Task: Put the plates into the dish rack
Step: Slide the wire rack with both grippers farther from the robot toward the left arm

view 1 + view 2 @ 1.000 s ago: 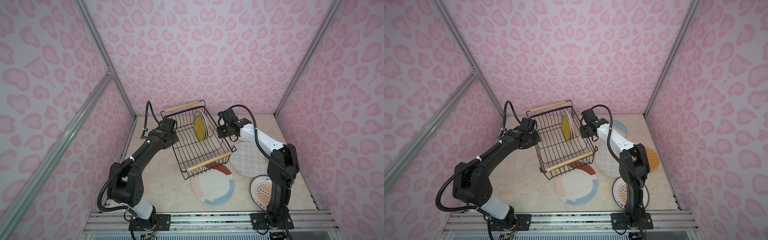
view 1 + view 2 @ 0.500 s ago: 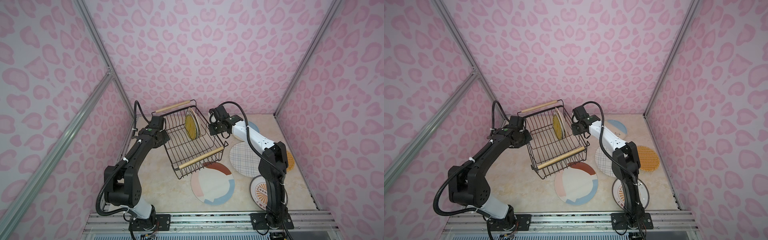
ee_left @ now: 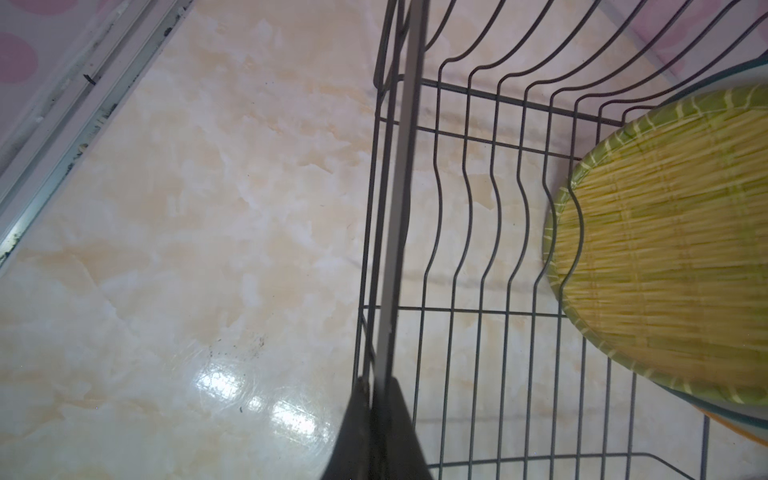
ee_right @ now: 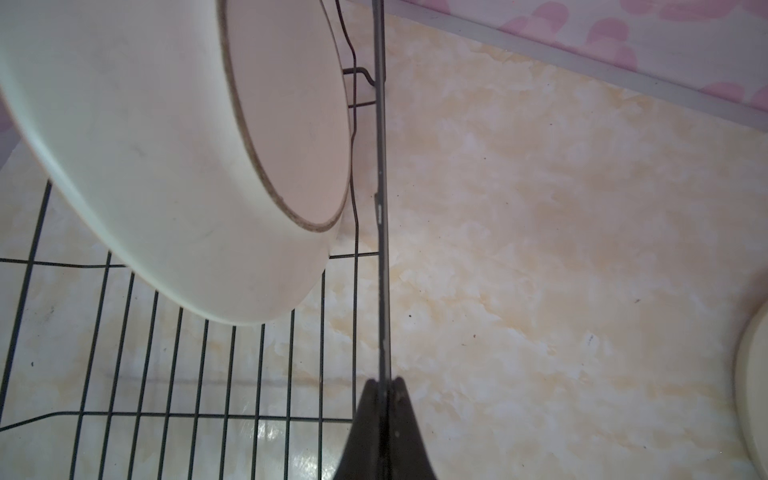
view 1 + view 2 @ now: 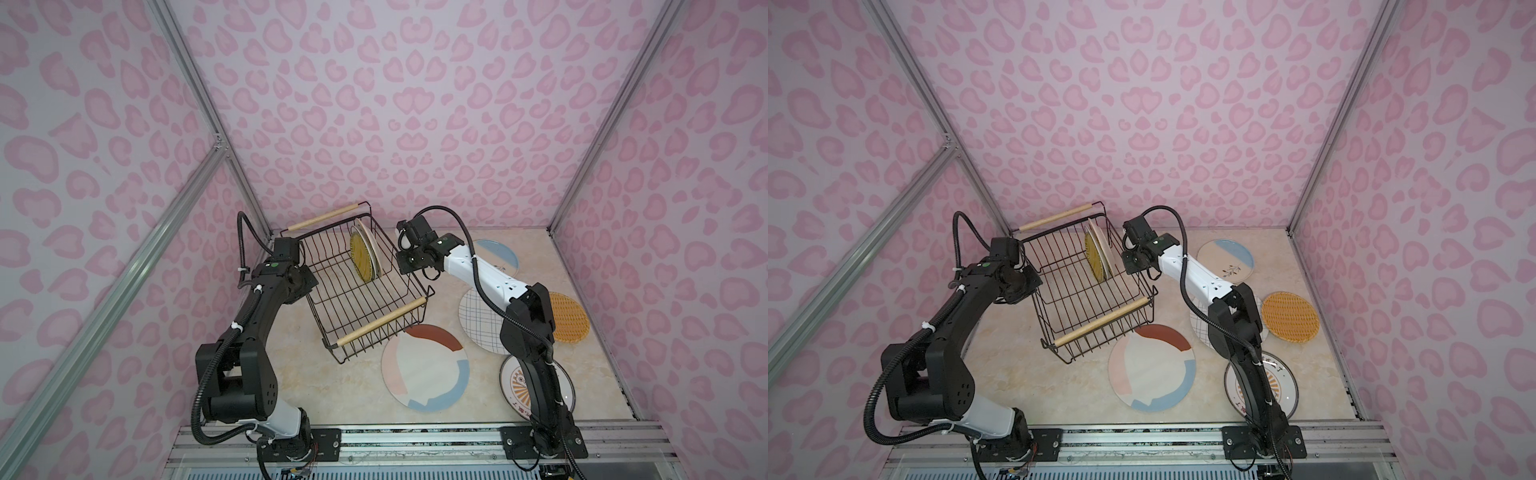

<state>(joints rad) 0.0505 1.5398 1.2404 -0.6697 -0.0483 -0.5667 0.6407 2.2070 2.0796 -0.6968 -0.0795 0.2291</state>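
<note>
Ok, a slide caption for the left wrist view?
Left gripper shut on the rim wire of the dish rack; a yellow woven-look plate stands on edge inside, marbled tabletop beneath.

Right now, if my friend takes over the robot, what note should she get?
Left gripper: shut on the rack's side wire.
Right gripper: shut on the opposite side wire.
In the rack: yellow plate on edge, at least one pale plate behind it.
Flat on the table: colour-blocked plate, gridded plate, orange woven plate, sunburst plate, sprig plate.
Done: the racked plates. Left: load those five.
</note>
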